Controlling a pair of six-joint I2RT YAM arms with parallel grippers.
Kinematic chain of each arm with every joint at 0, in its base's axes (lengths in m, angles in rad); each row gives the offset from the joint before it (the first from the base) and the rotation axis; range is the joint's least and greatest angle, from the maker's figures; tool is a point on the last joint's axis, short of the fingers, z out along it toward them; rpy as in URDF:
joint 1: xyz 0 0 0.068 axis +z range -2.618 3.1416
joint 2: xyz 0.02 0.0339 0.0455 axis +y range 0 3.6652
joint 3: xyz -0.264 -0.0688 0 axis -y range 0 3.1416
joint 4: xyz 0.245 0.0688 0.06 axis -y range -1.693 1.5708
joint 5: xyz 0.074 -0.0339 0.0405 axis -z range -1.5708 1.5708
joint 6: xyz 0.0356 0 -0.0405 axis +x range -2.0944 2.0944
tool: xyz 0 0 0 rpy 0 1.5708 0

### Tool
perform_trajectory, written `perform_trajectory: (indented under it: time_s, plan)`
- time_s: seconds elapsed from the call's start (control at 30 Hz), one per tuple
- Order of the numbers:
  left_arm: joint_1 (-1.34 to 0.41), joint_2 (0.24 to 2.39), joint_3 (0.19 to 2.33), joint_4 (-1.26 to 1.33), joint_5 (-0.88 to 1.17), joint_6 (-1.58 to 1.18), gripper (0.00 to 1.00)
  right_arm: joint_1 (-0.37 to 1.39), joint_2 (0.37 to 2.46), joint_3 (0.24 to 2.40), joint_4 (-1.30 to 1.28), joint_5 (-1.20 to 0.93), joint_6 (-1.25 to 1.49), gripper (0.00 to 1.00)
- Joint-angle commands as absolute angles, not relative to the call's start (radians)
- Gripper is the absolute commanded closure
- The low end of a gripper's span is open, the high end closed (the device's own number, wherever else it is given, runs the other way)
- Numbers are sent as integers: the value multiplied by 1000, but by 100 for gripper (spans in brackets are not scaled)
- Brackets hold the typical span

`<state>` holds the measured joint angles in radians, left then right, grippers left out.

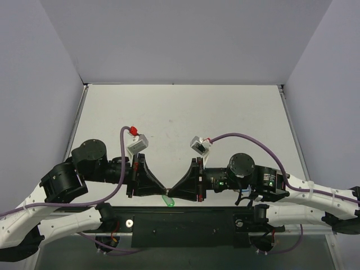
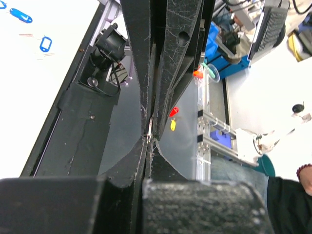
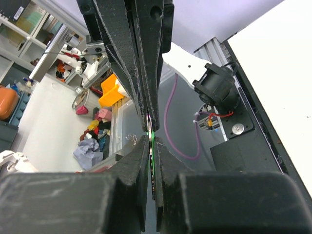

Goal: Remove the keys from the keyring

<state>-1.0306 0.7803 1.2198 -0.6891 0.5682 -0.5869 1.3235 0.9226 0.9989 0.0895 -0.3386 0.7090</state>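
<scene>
So both arms meet tip to tip high above the near edge of the white surface (image 1: 225, 112), right between the two bases. The left pincer (image 1: 160, 186) is pressed together, and in its wrist view there's a tiny silvery sliver caught right at the tips, which looks like the keyring (image 2: 150, 130). It's honestly just a thin glint of metal, way too small to make out the loop. The right pincer (image 1: 174, 189) is clamped too, nose to nose with the left one, and a thin strip of bright green shows between its fingers in its own camera. From above, the keys (image 1: 167, 199) show up as one small bright green plastic piece poking out just below where the tips touch. Can't pick out the silver key itself.
</scene>
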Motion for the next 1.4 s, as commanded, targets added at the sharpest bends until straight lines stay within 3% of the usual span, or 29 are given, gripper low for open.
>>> perform_trajectory:
  time_s: [0.0, 0.9, 1.37]
  plan:
    - [-1029, 750, 1158, -526, 451, -710, 100, 1324, 908, 982, 216, -249, 755, 100]
    - [-1029, 620, 1000, -229, 207, -951, 100, 1401, 976, 940, 428, -118, 781, 100]
    - [-1029, 588, 917, -153, 175, -1003, 100, 1407, 1011, 910, 511, -80, 810, 100]
